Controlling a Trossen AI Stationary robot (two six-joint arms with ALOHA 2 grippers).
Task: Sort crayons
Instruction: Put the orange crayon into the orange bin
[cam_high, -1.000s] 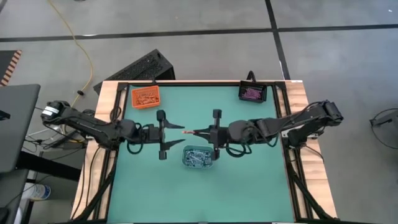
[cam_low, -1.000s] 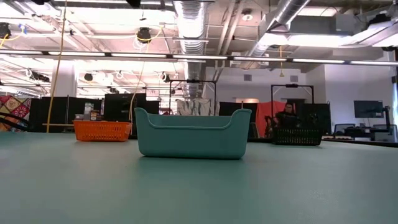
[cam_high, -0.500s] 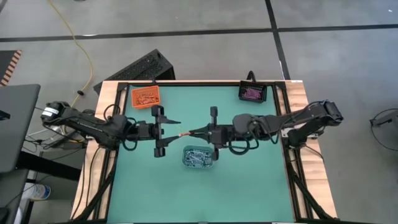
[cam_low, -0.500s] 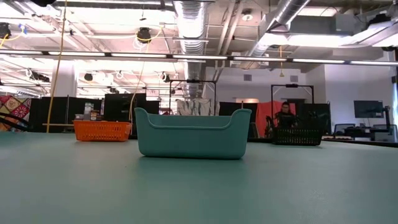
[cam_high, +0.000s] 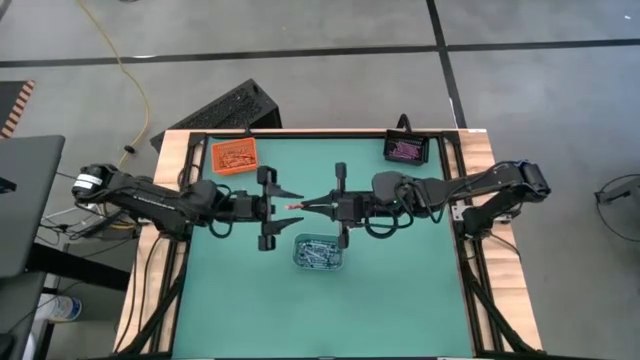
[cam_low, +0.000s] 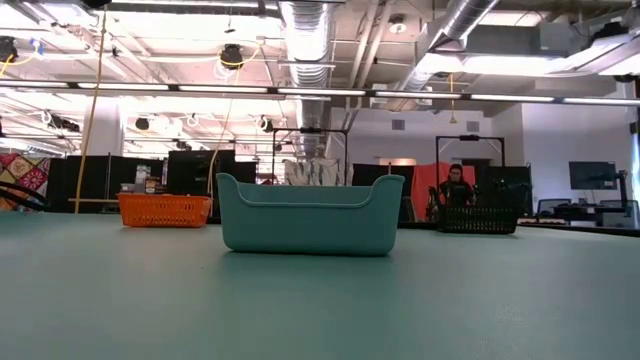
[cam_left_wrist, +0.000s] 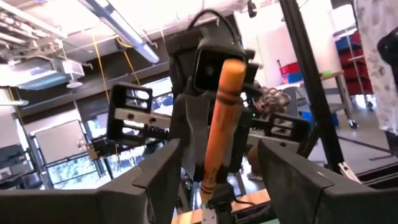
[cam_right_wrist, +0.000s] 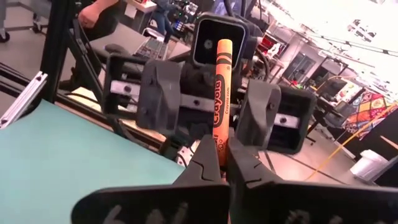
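Above the table's middle, my right gripper (cam_high: 308, 206) is shut on an orange crayon (cam_right_wrist: 221, 87). The crayon (cam_high: 293, 207) points toward my left gripper (cam_high: 286, 206). That gripper is open, with its two fingers (cam_left_wrist: 155, 180) standing on either side of the crayon (cam_left_wrist: 221, 124), a gap showing on each side. Grey-blue crayons fill a teal tray (cam_high: 319, 252) just nearer than the grippers. An orange tray (cam_high: 234, 155) with orange crayons stands far left, and a black tray (cam_high: 406, 148) with purple ones far right. Neither gripper shows in the low view. My right gripper pinches the crayon's near end (cam_right_wrist: 219, 144) between its two fingers. The fingers come level from the table's right, and the crayon runs on along them and sticks out past their tips. It hangs clear above the table, its free end between the left gripper's fingers.
In the low view the teal tray (cam_low: 310, 215) stands in the middle, the orange tray (cam_low: 165, 209) behind it to the left and the black tray (cam_low: 478, 219) to the right. A person (cam_low: 456, 190) is far off in the room. A keyboard (cam_high: 215, 110) lies beyond the table's far left corner.
Both grippers have risen a little and drifted toward the far edge. My left gripper has moved toward the right one, staying open, and its fingers now flank the crayon's free end. My right gripper has kept shut on the crayon and edged left.
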